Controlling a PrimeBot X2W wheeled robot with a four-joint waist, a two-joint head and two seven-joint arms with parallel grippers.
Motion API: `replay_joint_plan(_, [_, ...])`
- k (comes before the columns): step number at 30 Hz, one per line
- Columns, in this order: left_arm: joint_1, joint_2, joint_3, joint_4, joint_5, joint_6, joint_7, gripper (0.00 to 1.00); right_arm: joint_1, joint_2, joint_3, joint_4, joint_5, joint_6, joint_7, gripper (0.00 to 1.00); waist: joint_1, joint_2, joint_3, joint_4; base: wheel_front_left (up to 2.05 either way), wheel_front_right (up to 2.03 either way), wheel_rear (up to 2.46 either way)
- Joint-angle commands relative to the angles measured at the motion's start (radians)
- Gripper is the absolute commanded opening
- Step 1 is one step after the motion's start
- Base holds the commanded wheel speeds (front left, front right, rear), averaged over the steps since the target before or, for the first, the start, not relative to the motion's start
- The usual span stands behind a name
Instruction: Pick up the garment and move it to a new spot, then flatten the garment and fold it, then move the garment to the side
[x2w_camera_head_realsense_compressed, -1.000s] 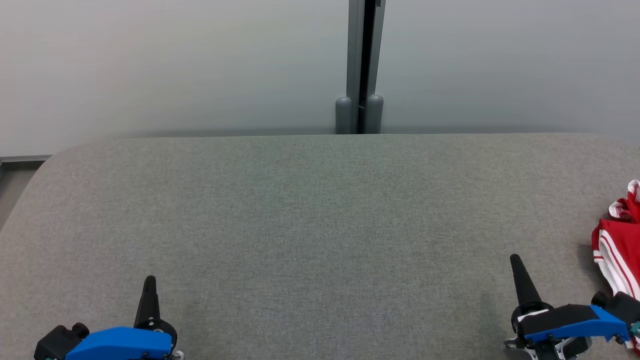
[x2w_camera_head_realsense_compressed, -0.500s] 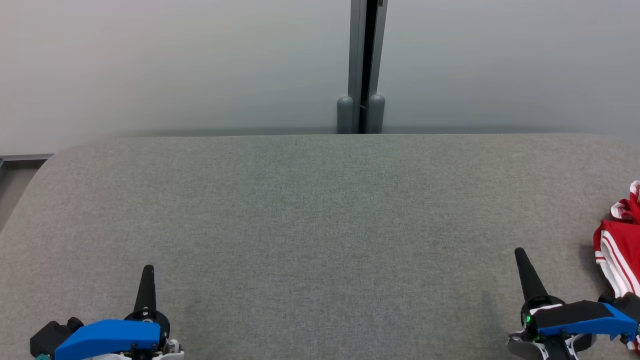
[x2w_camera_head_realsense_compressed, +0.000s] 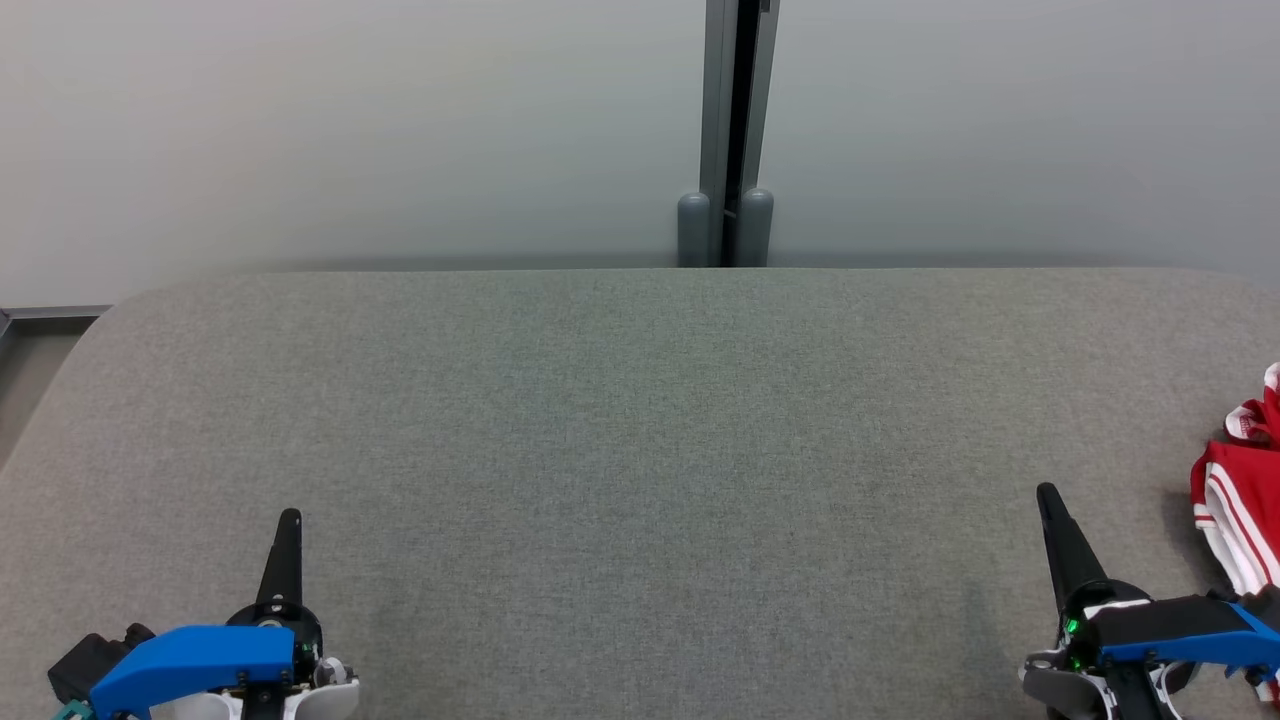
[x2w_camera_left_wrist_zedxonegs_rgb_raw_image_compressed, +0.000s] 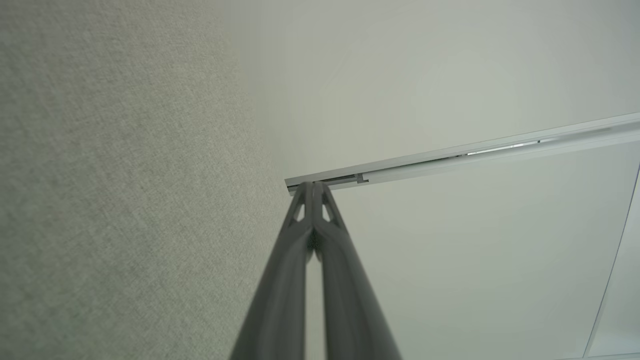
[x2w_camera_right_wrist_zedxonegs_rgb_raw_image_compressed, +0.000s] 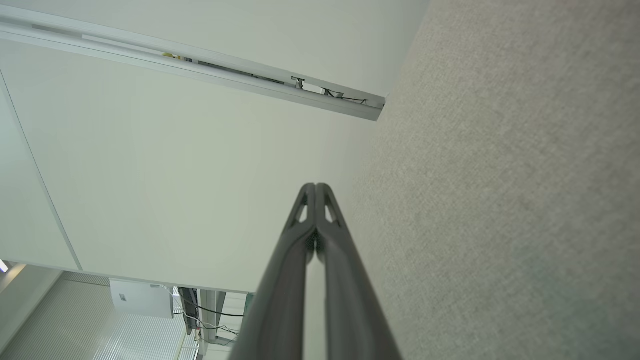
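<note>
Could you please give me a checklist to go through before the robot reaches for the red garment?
1. The garment is located: ok, it lies at the right side of the table.
2. The right gripper is open for grasping: not ok, it is shut.
3. The left gripper holds nothing: ok, it is shut on nothing.
4. The table between right gripper and garment is bare: ok.
5. The garment's whole outline is seen: cannot tell, the head view's edge cuts it off.

A red-and-white garment lies bunched at the grey counter's right side, near the right gripper. The left gripper is well apart. Both have fingers pressed together.
</note>
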Motion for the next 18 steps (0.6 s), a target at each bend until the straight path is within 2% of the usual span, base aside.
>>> replay_joint_plan(1, [-0.022, 0.001, 0.005, -0.012, -0.019, -0.006, 0.007, 0.00, -0.011, -0.005, -0.004, -0.013, 0.020, 0.000, 0.006, 0.00, 0.0000, 0.0000, 0.000, 0.000, 0.00, 0.00, 0.00])
replay_joint_plan(18, [-0.037, 0.002, 0.022, -0.029, -0.141, -0.013, 0.042, 0.00, -0.010, -0.005, -0.017, -0.042, 0.146, 0.000, 0.041, 0.00, 0.0000, 0.0000, 0.001, 0.005, 0.00, 0.00, 0.00])
